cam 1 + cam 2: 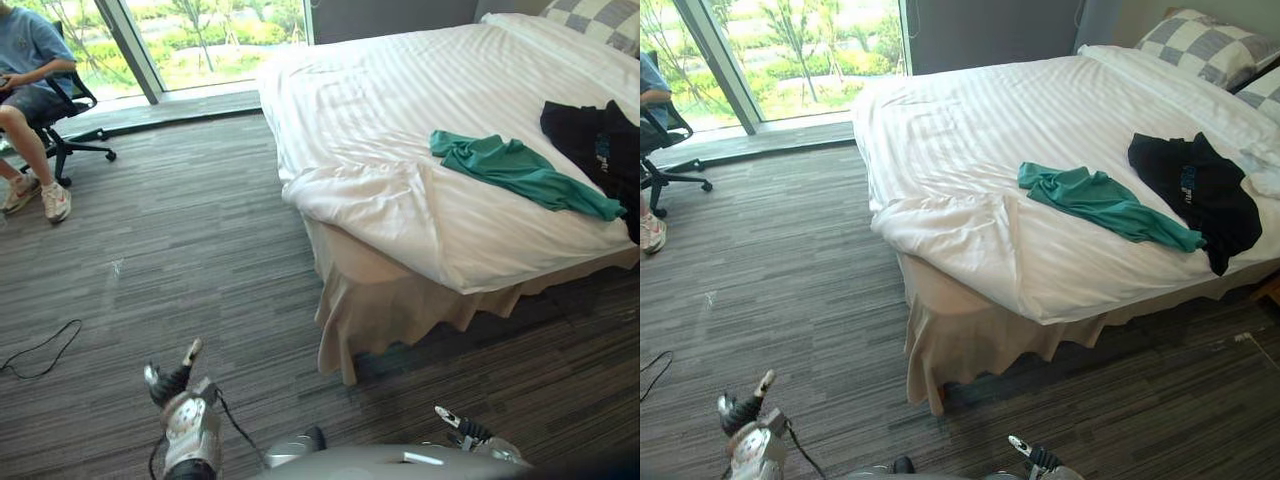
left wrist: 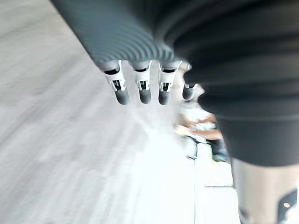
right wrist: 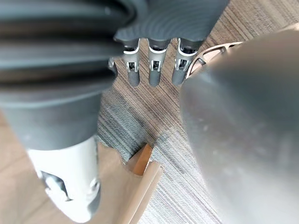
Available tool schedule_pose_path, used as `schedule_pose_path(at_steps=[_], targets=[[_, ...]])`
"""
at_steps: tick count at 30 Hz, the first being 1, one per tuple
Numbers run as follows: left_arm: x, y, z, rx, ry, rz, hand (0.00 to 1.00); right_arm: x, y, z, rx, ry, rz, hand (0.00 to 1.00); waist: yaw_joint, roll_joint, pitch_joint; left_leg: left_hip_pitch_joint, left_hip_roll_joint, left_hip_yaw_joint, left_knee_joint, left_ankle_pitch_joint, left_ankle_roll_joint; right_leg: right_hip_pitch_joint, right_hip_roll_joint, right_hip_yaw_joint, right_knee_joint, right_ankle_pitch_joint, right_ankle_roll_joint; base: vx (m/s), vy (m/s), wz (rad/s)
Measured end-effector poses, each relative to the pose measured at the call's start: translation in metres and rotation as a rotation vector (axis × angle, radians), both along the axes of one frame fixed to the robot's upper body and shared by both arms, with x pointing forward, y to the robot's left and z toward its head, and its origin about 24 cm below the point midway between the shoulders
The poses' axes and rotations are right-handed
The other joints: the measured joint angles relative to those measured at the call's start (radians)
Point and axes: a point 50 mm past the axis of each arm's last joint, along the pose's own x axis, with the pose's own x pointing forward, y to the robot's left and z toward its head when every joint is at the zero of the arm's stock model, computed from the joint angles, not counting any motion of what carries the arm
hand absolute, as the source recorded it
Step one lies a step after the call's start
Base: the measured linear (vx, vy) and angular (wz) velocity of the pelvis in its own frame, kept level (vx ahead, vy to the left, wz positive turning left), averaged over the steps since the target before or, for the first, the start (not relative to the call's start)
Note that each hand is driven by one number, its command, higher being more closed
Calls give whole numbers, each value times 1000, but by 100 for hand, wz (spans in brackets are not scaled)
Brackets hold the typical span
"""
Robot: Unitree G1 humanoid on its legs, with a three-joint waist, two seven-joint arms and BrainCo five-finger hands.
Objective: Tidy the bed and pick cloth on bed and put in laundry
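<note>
A green cloth (image 1: 520, 170) lies crumpled on the white striped bedcover (image 1: 400, 110), near the bed's front edge. A black garment (image 1: 1195, 190) lies to its right on the same cover. My left hand (image 1: 180, 395) hangs low over the carpet, well short of the bed, with its fingers (image 2: 140, 88) straight and nothing in them. My right hand (image 1: 465, 432) is low at the bottom edge, also over the carpet, its fingers (image 3: 154, 70) straight and empty.
A beige bed skirt (image 1: 400, 300) hangs at the bed's near corner. Checked pillows (image 1: 1205, 45) lie at the head. A person sits on an office chair (image 1: 60, 120) at far left by the window. Grey carpet (image 1: 180, 250) spreads between me and the bed.
</note>
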Motion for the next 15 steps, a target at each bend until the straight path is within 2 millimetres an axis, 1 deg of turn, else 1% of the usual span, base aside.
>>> schedule_pose_path(at_steps=[1, 2, 3, 5, 7, 9, 10, 12, 14, 15], targets=[[4, 1, 5, 16, -16, -8, 0, 1, 0, 0, 0, -2, -1, 0, 0, 2, 0, 0, -2, 0, 0, 0, 0, 1, 0, 0, -2, 0, 0, 65, 10, -2], [16, 2, 17, 63, -45, -34, 0, 3, -1, 1, 2, -10, -12, 0, -2, 5, 0, 0, -3, 1, 0, 0, 0, 2, 1, -1, -5, 1, 0, 51, 5, 1], [24, 2, 24, 93, -54, -58, 0, 3, -2, 1, 1, -12, -21, 0, -3, 6, 0, 0, -3, 1, 2, 0, 0, 3, 1, -1, -5, 1, 0, 71, -4, 4], [44, -1, 46, 190, -92, -138, 0, 2, -5, 2, -5, -8, -62, 0, -9, 6, 1, 6, -3, 1, 6, 0, -1, 12, 2, -1, -6, 1, -1, 73, -9, 4], [56, -4, 60, 237, -119, -177, 0, 0, -8, 2, -15, -1, -76, 0, -13, 7, 1, 17, -2, 3, 6, 0, -1, 22, 3, 0, -6, 3, -4, 48, -12, -2], [62, -4, 71, 289, -134, -205, 0, 0, -10, 2, -19, -1, -91, 0, -22, 7, 1, 26, 0, 5, 6, -1, -3, 30, 4, 0, -6, 3, -5, 24, -12, -6], [66, -4, 80, 348, -139, -245, 0, 0, -11, 2, -19, -3, -109, 0, -26, 10, 4, 33, 4, 21, 6, -4, -7, 30, 6, 3, -2, 3, -5, 1, -6, -11], [69, -5, 86, 388, -147, -276, 0, -1, -13, 2, -19, -2, -122, 0, -26, 11, 5, 34, 5, 26, 5, -5, -8, 25, 6, 15, 0, 3, -6, -18, 4, -17], [75, -14, 93, 482, -138, -363, 0, -2, -14, 2, -22, -1, -129, 0, -26, 18, 9, 23, 10, 29, 6, -7, -7, -2, 7, 27, 19, -3, -15, -37, 9, -15], [78, -21, 94, 526, -127, -409, 0, -2, -14, 2, -22, -2, -134, 0, -28, 26, 15, 12, 12, 31, 6, -5, -6, -23, 6, 35, 36, -7, -22, -46, 16, -15]])
